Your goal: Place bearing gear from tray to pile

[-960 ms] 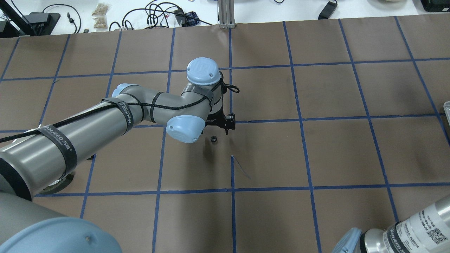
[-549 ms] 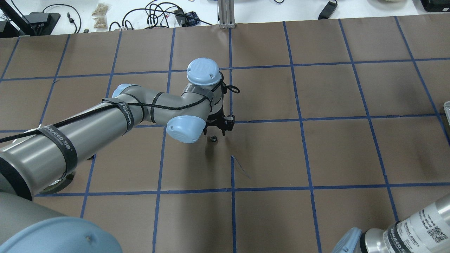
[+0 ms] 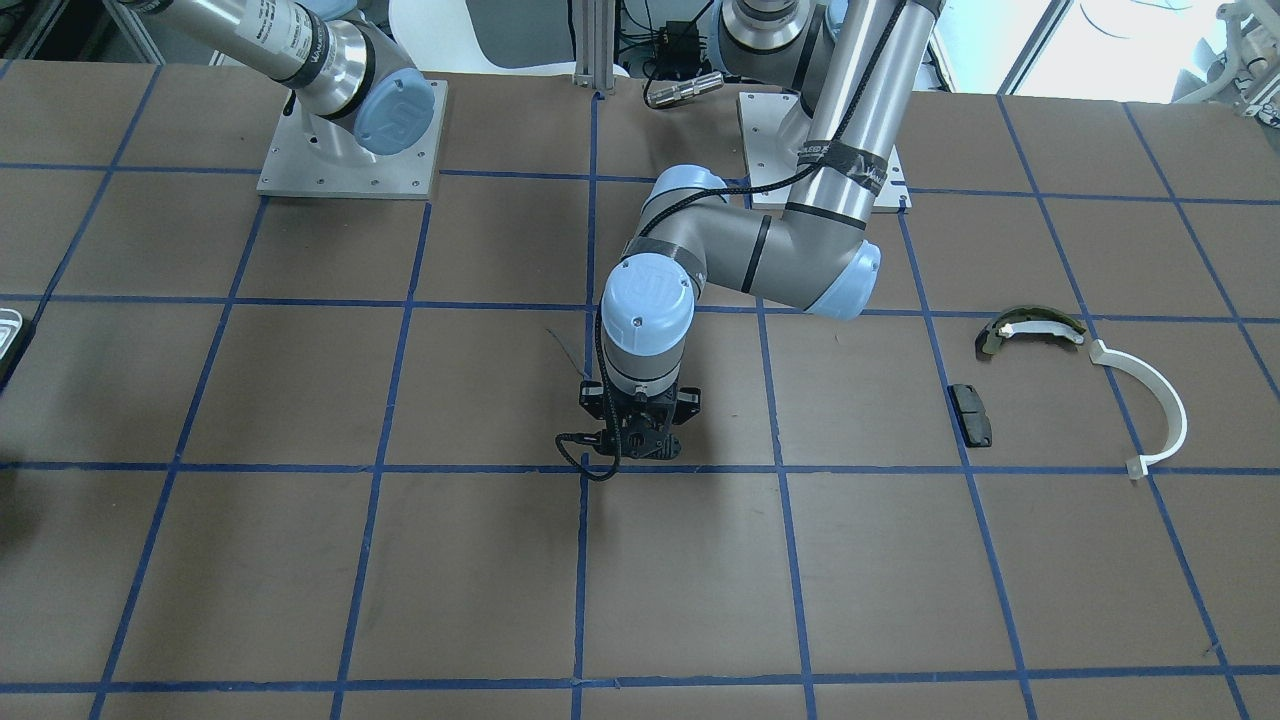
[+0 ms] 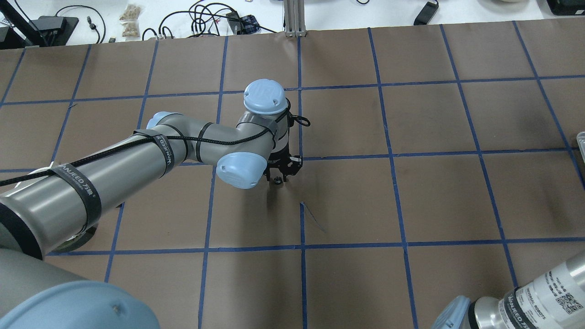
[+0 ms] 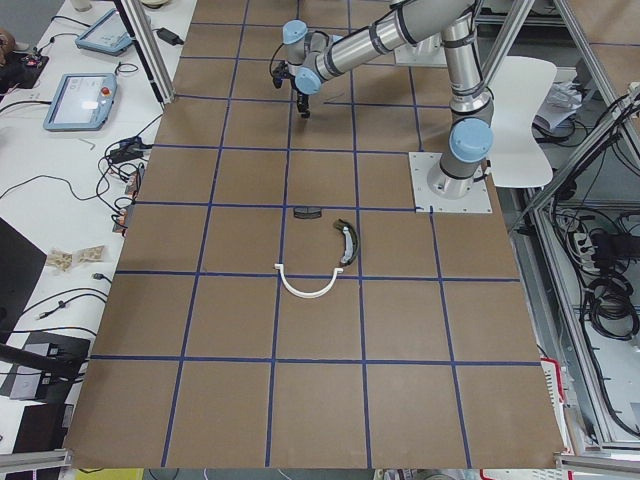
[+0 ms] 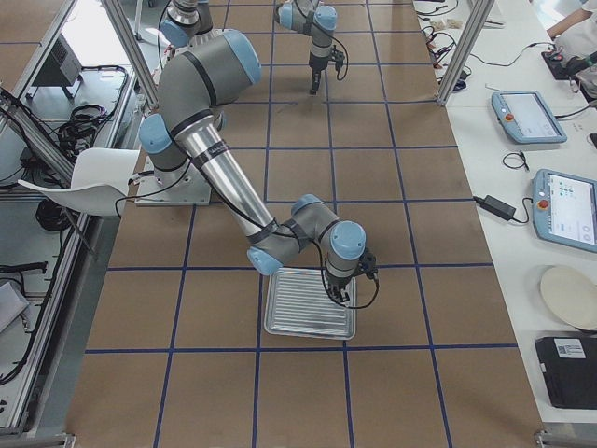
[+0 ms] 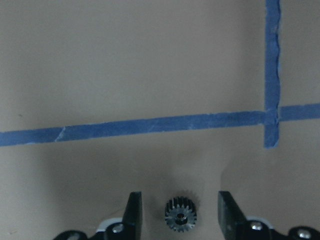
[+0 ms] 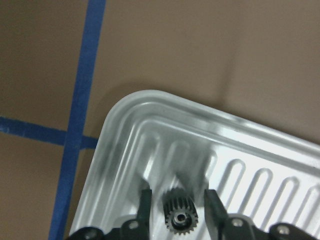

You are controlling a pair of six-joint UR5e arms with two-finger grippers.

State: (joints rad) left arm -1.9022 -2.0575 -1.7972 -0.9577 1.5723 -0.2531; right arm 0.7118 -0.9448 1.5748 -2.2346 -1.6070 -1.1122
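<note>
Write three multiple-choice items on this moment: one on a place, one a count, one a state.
1. The small gear below the left end effector lies: A in a bowl; B on the brown paper; C on a shelf.
2. Parts in the pile: A two; B three; C five.
3. The right end effector is: A shut on a cable; B shut and empty; C open around a second gear in the tray.
B: the left wrist view shows it on paper near blue tape. B: half-ring, olive shoe, black pad. C: gaps show on both sides of that gear.
</note>
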